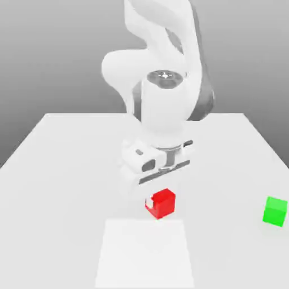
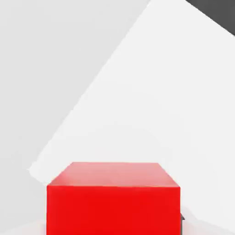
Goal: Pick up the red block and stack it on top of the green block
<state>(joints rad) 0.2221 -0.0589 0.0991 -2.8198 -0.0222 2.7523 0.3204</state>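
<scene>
At the near edge of the table (image 1: pixel 51 169), a paler white square patch (image 1: pixel 145 254) lies flat. Just beyond it, the red block (image 1: pixel 162 204) sits pinched in the gripper (image 1: pixel 160 204), jaws narrowed onto its sides; a white fingertip (image 1: pixel 148 202) shows against the block's face on the exterior view's left. Green block (image 1: pixel 275 211) rests on the table, well apart toward the exterior view's right. Behind, the white arm (image 1: pixel 163 84) rises.

The red block (image 1: pixel 162 204) sat under the pincer (image 1: pixel 160 198), near the surface's (image 1: pixel 62 163) middle. The green block (image 1: pixel 275 211) lay well apart, toward the exterior view's right.
</scene>
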